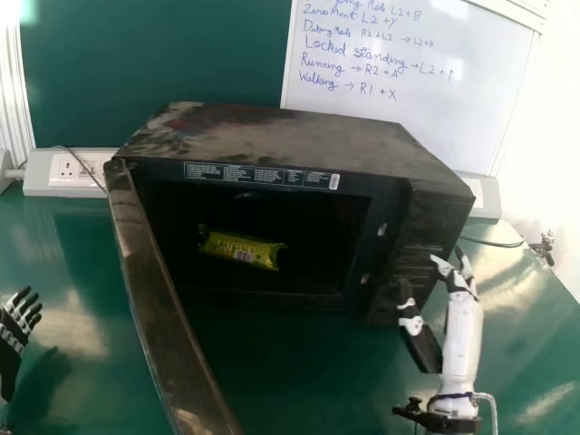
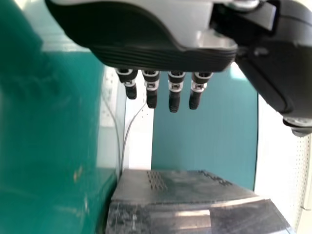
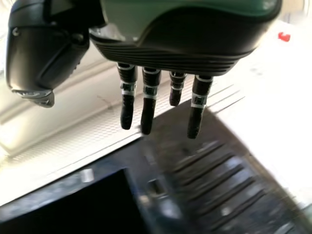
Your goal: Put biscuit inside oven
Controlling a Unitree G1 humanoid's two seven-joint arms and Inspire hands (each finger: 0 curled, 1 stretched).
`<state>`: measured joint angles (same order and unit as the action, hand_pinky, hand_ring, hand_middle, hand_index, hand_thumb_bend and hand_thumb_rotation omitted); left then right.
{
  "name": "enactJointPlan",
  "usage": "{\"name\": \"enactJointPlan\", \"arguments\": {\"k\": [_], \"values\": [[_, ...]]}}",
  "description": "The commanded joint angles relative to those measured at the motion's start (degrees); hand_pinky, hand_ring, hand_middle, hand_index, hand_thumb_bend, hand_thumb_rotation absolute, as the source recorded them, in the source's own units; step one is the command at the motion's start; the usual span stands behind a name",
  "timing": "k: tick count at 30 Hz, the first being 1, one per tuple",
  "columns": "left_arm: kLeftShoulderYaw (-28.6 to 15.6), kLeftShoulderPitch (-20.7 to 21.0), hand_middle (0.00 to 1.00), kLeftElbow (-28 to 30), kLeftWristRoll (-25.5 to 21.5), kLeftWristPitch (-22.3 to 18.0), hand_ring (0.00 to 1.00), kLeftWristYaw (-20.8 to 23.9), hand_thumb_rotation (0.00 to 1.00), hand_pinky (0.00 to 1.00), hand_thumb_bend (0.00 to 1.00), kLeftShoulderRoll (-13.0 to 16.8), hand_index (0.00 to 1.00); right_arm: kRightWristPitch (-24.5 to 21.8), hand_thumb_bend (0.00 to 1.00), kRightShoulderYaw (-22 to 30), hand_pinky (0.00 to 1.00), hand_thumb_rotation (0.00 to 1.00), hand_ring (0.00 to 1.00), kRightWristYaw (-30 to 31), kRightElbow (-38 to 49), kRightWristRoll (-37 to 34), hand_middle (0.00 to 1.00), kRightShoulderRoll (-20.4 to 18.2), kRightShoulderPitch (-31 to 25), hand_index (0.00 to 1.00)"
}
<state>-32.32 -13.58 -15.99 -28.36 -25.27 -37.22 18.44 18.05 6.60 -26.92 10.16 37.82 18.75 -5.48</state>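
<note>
Biscuit packet [image 1: 241, 251] lies inside a dark oven [image 1: 272, 136] set toward the far edge of the green worktop [image 1: 59, 231], its door [image 1: 172, 317] swung out toward the near edge. The left robot hand [image 1: 11, 349], fingers wide and holding nothing, hangs near the worktop's left edge, outside the door; the right robot hand [image 1: 460, 283], also wide and empty, is beside the control panel [image 1: 421, 245], toward the right edge. With the packet in, closing the door looks like the likely next move, and trouble could come from the right hand, which may get knocked or pinched if it strays into the door's swing. A push too hard from the left could slide the oven across the smooth worktop or jolt the packet; one too low or too near the hinge could glance off and leave the door ajar. Should the oven be run, the wrapper might scorch. The packet itself is small and oblong, wrapped in glossy yellow-green film with crimped, flared ends, a pale printed patch and dark lettering across its face. It sits aslant, the end nearer the control panel lower in the head view.
</note>
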Motion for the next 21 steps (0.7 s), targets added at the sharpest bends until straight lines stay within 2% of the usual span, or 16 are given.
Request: {"name": "enactJointPlan", "arguments": {"k": [1,5,9,12,14,18,21], "values": [[1.85,-0.99,0.67,-1.24,-1.09,0.55,0.6,-0.45,0.09,0.46,0.63,-2.88,0.71,-1.98,0.77,1.18,0.68,0.89,0.75,0.72,0.69,-0.71,0.79,-0.64,-0.4,0.77],[3.08,-1.77,0.66,-0.02,-0.83,1.36,0.6,-1.04,0.07,0.46,0.62,-3.78,0.71,-5.13,0.76,2.35,0.65,0.93,0.75,1.38,0.99,-1.84,0.79,-1.56,-0.14,0.79],[4.55,-2.86,0.65,1.79,-0.27,2.09,0.6,-0.75,0.06,0.46,0.62,-4.43,0.7,-7.68,0.73,3.18,0.67,0.95,0.75,1.56,1.18,-2.53,0.79,-2.22,0.22,0.79],[5.72,-3.46,0.65,2.48,-0.27,2.25,0.59,-1.61,0.06,0.47,0.61,-4.95,0.7,-9.77,0.74,3.62,0.64,0.97,0.72,2.17,1.6,-3.5,0.75,-2.82,0.47,0.79],[6.56,-3.7,0.64,2.45,0.18,1.41,0.59,-2.24,0.08,0.46,0.63,-5.2,0.7,-10.72,0.74,3.79,0.6,0.98,0.68,2.56,1.84,-3.76,0.71,-2.89,0.55,0.8],[7.76,-3.85,0.62,2.25,1.67,-0.07,0.58,-2.82,0.14,0.47,0.67,-5.33,0.69,-12.65,0.74,4.07,0.6,1.0,0.68,3.48,2.37,-3.84,0.71,-2.82,0.53,0.81],[8.37,-3.66,0.62,1.97,2.74,-1.62,0.58,-3.11,0.16,0.48,0.67,-5.11,0.69,-13.81,0.74,4.2,0.57,1.0,0.65,3.77,2.87,-3.75,0.65,-2.92,0.53,0.8]]}}
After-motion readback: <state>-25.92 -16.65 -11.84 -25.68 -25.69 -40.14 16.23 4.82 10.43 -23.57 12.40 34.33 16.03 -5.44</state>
